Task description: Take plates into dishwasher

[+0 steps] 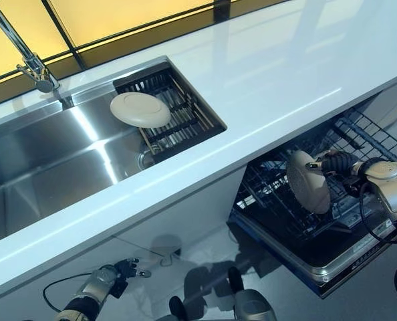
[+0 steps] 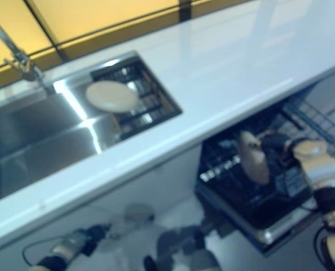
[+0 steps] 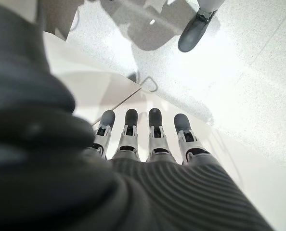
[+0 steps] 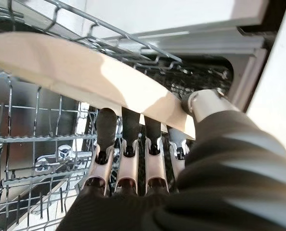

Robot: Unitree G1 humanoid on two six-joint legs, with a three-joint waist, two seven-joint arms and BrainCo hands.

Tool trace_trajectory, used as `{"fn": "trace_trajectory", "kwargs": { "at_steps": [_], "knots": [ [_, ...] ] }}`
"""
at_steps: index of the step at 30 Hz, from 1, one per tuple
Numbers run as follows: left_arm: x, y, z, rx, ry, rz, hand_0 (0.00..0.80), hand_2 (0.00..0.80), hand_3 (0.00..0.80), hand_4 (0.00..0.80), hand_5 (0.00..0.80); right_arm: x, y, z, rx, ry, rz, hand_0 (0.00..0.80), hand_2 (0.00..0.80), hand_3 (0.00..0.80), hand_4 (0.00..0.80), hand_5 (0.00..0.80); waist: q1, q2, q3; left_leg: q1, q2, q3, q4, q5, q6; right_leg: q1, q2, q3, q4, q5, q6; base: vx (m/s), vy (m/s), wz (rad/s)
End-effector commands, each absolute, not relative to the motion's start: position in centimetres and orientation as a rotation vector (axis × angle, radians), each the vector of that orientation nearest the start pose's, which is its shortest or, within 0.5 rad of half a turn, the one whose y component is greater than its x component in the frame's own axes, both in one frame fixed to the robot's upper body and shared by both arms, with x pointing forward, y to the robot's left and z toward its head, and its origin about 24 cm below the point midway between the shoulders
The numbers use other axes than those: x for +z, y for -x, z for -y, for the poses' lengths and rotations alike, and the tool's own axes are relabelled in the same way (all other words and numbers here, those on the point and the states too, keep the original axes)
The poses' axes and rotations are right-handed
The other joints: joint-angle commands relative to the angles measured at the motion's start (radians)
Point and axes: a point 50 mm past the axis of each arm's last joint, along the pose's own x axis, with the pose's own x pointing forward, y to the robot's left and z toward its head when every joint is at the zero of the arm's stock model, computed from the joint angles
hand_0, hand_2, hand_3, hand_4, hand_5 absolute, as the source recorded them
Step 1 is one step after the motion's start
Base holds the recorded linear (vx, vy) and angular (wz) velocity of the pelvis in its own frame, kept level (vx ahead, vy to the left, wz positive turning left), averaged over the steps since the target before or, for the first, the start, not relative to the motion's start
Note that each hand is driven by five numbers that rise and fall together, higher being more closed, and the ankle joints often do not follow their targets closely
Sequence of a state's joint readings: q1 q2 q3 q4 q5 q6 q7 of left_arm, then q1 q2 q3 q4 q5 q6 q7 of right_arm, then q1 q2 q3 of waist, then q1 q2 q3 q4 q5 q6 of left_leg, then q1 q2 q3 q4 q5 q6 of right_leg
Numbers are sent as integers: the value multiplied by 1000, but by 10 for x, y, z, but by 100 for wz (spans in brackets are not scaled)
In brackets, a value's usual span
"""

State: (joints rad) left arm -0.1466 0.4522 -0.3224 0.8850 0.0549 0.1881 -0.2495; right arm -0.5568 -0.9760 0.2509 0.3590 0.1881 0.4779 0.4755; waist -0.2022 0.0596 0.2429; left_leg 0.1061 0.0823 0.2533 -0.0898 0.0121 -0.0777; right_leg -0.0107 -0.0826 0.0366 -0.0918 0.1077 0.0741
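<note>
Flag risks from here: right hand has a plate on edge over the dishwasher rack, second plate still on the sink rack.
1. The right hand pinches the plate only at its rim, held on edge above the dishwasher rack; it may slip or knock against the wires.
2. If it misses a slot between the tines, it could tip over once released.
3. The other plate sits loose on the sink rack, overhanging toward the basin.
</note>
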Motion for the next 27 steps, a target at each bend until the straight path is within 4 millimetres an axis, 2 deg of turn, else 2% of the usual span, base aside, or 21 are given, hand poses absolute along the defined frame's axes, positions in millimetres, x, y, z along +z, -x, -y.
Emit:
{"fn": "trace_trajectory", "kwargs": {
  "at_steps": [1, 12, 27],
  "knots": [
    [-89, -209, -276, -242, -574, -1020, 0, 0, 0, 0, 0, 171, -337, 305, 196, 773, -422, 800, 800, 800, 800, 800, 38, -32, -36, 46, -19, -36, 10, -48, 19, -28, -51, -12, 15, 16, 80, -2, -2, 6],
    [-85, -215, -275, -236, -566, -999, 0, 0, 0, 0, 0, 155, -336, 312, 197, 895, -503, 800, 800, 800, 800, 800, 46, -23, -16, 30, -21, -50, 6, -39, 15, -37, -55, -13, 12, 18, 82, -1, -1, 3],
    [-81, -223, -275, -235, -571, -972, 0, 0, 0, 0, 0, 122, -321, 342, 132, 980, -656, 800, 800, 800, 800, 800, 58, -9, 11, 14, -21, -68, 3, -32, 10, -44, -60, -21, 11, 18, 82, -6, -8, 2]
  ]
}}
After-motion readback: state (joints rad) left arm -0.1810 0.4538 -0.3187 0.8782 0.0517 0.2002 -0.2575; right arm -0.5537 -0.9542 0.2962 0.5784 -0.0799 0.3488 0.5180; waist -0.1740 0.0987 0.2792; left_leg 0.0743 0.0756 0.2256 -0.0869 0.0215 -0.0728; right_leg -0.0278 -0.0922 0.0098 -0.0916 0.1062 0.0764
